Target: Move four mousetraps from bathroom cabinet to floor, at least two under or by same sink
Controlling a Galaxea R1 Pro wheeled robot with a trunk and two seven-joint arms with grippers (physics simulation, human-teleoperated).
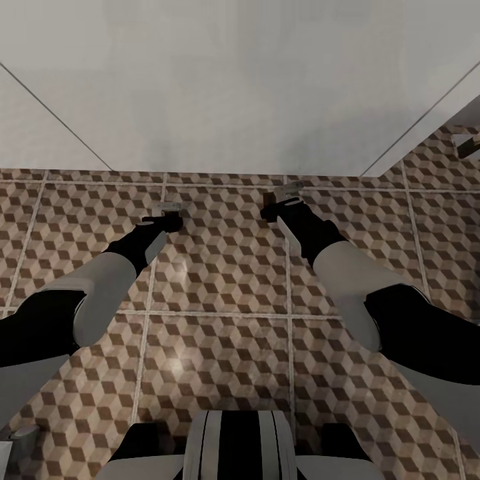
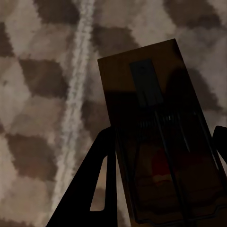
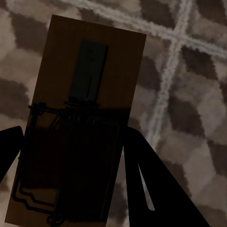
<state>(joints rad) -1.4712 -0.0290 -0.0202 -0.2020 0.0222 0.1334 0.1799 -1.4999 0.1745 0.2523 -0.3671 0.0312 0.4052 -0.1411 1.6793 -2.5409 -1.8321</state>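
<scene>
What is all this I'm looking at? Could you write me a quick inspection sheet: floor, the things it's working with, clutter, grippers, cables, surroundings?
Surface: bathroom floor of cube-patterned tiles with pale grout lines.
Job's things: one mousetrap between the left gripper's fingers, another mousetrap between the right gripper's fingers; both wooden boards with dark metal parts.
Clutter: a small object on the floor at far right, too small to identify.
Grippers: left gripper and right gripper, each shut on a trap, held low over the tiles.
Cables: nothing seen.
Surroundings: plain white surface ahead, above the tiles.
</scene>
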